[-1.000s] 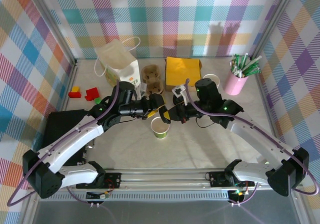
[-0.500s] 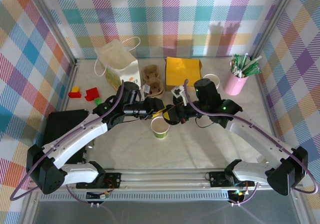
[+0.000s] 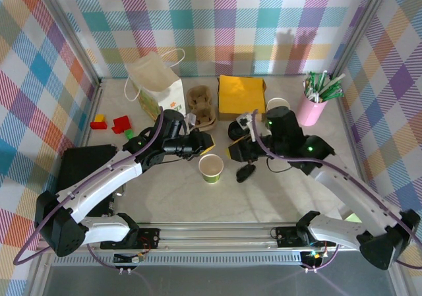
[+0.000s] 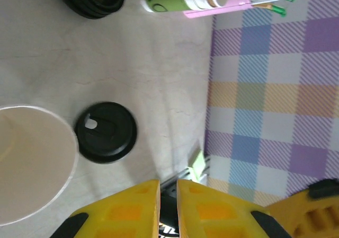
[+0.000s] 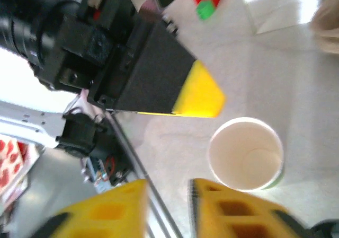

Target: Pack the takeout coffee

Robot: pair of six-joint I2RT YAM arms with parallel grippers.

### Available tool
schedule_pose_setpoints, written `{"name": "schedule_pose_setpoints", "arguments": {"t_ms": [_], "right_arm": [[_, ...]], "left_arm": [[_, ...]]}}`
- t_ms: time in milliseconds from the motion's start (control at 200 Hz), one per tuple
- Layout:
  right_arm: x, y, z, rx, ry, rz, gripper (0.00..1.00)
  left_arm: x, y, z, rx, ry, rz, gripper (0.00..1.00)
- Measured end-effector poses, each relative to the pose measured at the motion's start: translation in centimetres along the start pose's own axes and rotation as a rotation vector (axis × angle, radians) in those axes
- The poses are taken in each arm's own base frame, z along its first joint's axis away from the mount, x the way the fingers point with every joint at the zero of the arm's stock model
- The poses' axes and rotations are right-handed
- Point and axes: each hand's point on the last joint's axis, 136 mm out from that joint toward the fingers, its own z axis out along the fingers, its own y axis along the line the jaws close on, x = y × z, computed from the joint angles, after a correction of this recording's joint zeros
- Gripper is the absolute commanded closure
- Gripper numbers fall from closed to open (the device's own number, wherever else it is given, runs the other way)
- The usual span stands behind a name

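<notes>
**Capping step, nothing in hand**

Top view: the takeout coffee cup stands upright and uncovered near the middle of the surface, between my 2 arms. Its black lid is tipped on edge just to the right of it, not touching. My left gripper hovers just behind the cup, and my right gripper is just behind the lid. I judge this to be the capping step: the lid has to go onto the rim before anything gets packed. The paper bag and cup carrier wait at the back beside a yellow box. A pink cup of straws stands far right. All 4 are well clear of the work.

Left wrist view: my left gripper's yellow fingers are nearly together with nothing between them. The lid is tipped on edge, its top facing this camera, with the cup's rim at the frame's left edge.

Right wrist view: my right gripper's fingers stand apart, blurred, holding nothing. The cup looks empty inside. The left gripper's yellow tip hangs close by the cup. That crowding is the obstacle, so 1 arm should give way. The lid is thin and flat, so I expect to need a low pinch on its edge.
</notes>
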Motion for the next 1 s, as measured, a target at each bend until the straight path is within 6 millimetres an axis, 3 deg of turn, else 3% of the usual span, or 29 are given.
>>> {"name": "schedule_pose_setpoints", "arguments": {"t_ms": [155,315,435,700,1000], "right_arm": [[1.6,-4.2,-1.3,0.206,-0.049,0.078,0.47],[6.3,-10.7,-0.8,0.449,0.016,0.254,0.39],[9.1,-13.8,-1.0,0.567,0.051,0.338,0.37],[11.7,-16.6,1.2,0.622,0.105,0.428,0.38],[14.4,-18.5,4.7,0.598,0.171,0.502,0.48]], "left_arm": [[-0.2,1.7,-0.1,-0.078,-0.023,0.018,0.84],[-0.4,2.3,-0.4,-0.119,-0.037,0.043,0.84],[-0.6,2.8,-0.6,-0.147,-0.050,0.061,0.83],[-0.9,3.1,-1.6,-0.173,-0.081,0.099,0.80],[-1.1,2.9,-2.4,-0.171,-0.107,0.127,0.74]]}}
